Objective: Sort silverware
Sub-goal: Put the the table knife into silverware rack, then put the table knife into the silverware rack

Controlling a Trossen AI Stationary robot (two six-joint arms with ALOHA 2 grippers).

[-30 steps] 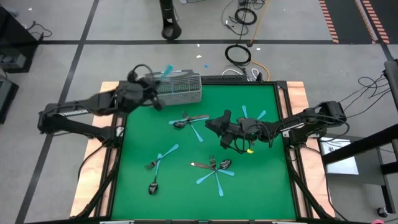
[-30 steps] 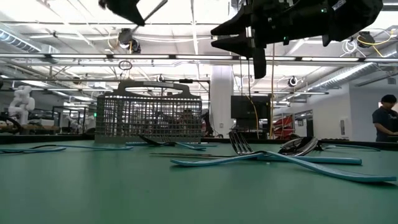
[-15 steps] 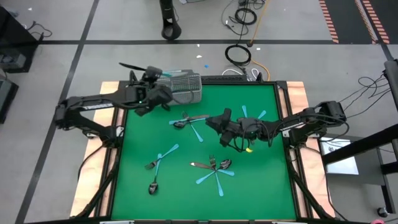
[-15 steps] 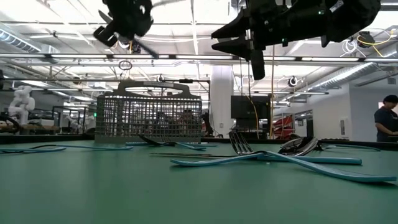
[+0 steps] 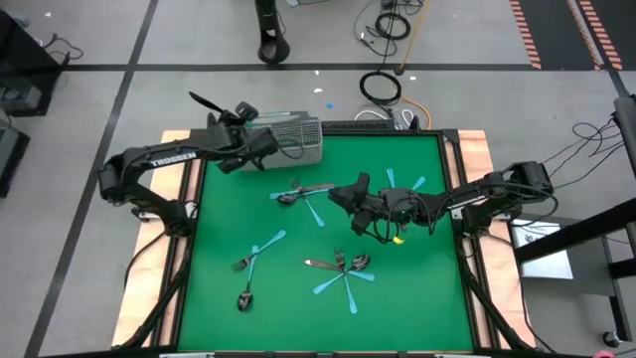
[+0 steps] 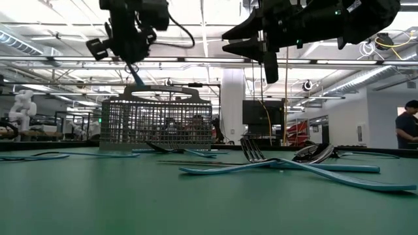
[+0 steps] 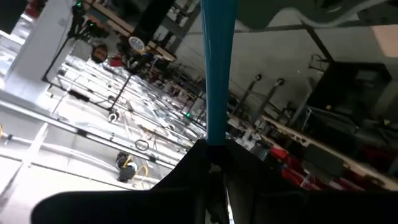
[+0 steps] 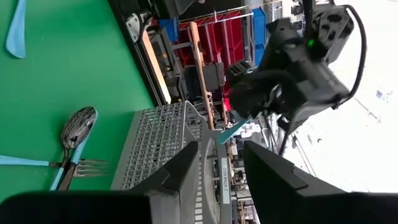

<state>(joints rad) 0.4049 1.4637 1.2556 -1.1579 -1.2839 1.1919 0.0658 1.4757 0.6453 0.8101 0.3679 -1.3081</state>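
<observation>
My left gripper (image 5: 256, 149) (image 6: 132, 60) hangs over the left end of the grey wire-mesh basket (image 5: 293, 139) (image 6: 157, 124) and is shut on a utensil with a light blue handle (image 7: 217, 68). My right gripper (image 5: 350, 199) (image 8: 221, 180) hovers open above the middle of the table, touching nothing. Several forks and spoons lie flat on the green mat: a dark pair (image 5: 296, 192), blue-handled ones (image 5: 260, 248) (image 5: 348, 281) (image 5: 402, 183), and a dark spoon (image 5: 243, 297). My left gripper pinches the utensil between its two fingers (image 7: 205, 165), which hide the held end. The blue handle (image 6: 138, 76) sticks out crosswise to the fingers and slants down toward the basket's top rim. The utensil is lifted clear of the table.
The basket stands at the mat's far left corner. Wooden strips (image 5: 477, 159) border the mat on both sides. A small yellow object (image 5: 399, 239) is fixed to the right gripper. The near part of the mat (image 5: 298, 328) holds nothing. A person (image 6: 406, 124) stands far off.
My left gripper has moved slightly left, come down, and tipped over. The blue-handled utensil, which stuck upward a second ago, now points down at the basket's top. My right gripper has kept still.
</observation>
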